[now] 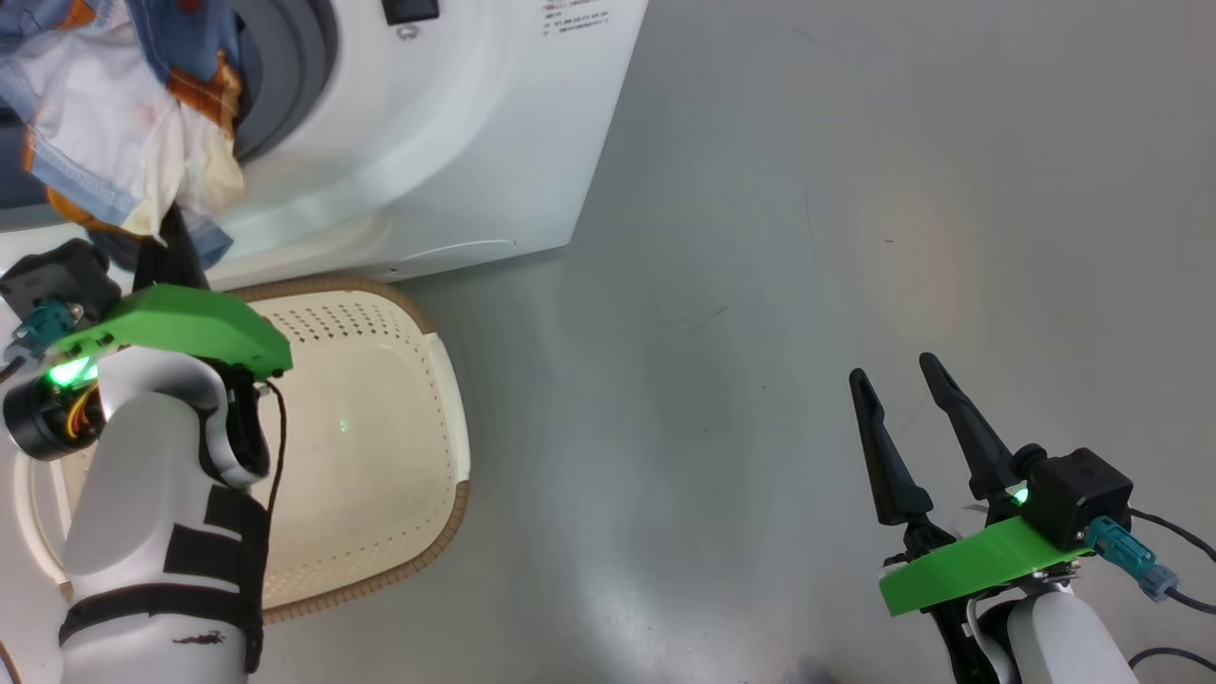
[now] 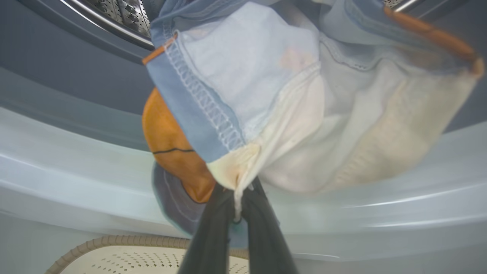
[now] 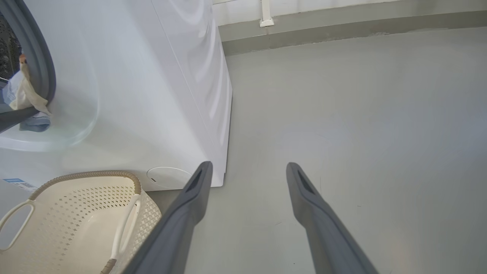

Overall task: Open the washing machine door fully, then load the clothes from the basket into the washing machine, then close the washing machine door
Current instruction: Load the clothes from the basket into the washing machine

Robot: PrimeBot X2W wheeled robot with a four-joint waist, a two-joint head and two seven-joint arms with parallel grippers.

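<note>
Left gripper (image 2: 236,198) sits closest to its wrist camera: both dark fingers pressed together, clamped on a pinched corner of cream-white fabric belonging to the clothes (image 2: 289,95). Bundle is light blue with orange-brown print and a pale cream piece; it hangs at the mouth of the washing machine (image 1: 427,142), draped over the grey rubber gasket (image 2: 57,57), with the perforated steel drum (image 2: 114,15) visible above it. Lower edge of the fabric droops over the white front rim of the opening. In the head view the left gripper (image 1: 171,252) reaches up into the underside of the clothes (image 1: 114,114), above the basket (image 1: 456,532). Basket stands on the grey floor (image 1: 807,237) just beside the machine's front, brown woven-look rim up, perforated cream bottom in plain view. Right gripper (image 1: 893,366) hovers over bare floor, well apart from the machine, fingers spread wide with nothing between them. Right wrist view: right gripper (image 3: 247,167) parted, washing machine (image 3: 152,95) front corner and basket (image 3: 76,213) at left, small blue label (image 3: 13,180) at the lower corner.
</note>
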